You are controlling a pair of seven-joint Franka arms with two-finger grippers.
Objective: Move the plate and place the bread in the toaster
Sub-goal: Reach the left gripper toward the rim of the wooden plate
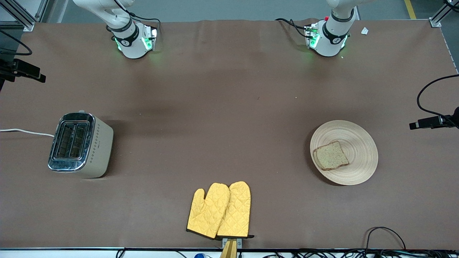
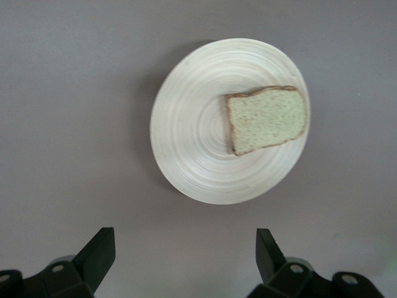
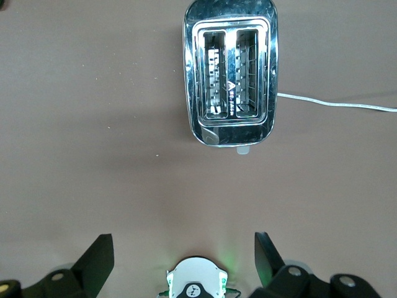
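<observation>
Counts: we are seeing one round light tan wooden plate (image 1: pixel 353 143), one square slice of brownish speckled bread (image 1: pixel 331 155), one cream-beige two-slot toaster with chrome top (image 1: pixel 81 144), two yellow quilted oven mitts (image 1: pixel 220 210).
Bread: lying flat on the plate, off-centre, toward the rim nearer the right arm's end.
Plate: sitting toward the left arm's end of the brown table (image 1: pixel 229 107).
Toaster: standing toward the right arm's end, well apart from the plate; both slots are showing empty; white cord (image 1: pixel 27 132) is running off the table edge.
Mitts: overlapping side by side, nearer the front camera than plate and toaster, between them.
Left gripper (image 2: pixel 185 254): hanging over the table just beside the plate, fingers (image 2: pixel 99 251) spread wide, holding nothing.
Right gripper (image 3: pixel 183 256): hanging over bare table near the toaster, fingers (image 3: pixel 98 256) spread wide, holding nothing.
Cut off: in the front view both grippers are partly out of frame, left one at the right edge, right one at the left edge.
In the way: we are seeing only bare table between plate and toaster.
</observation>
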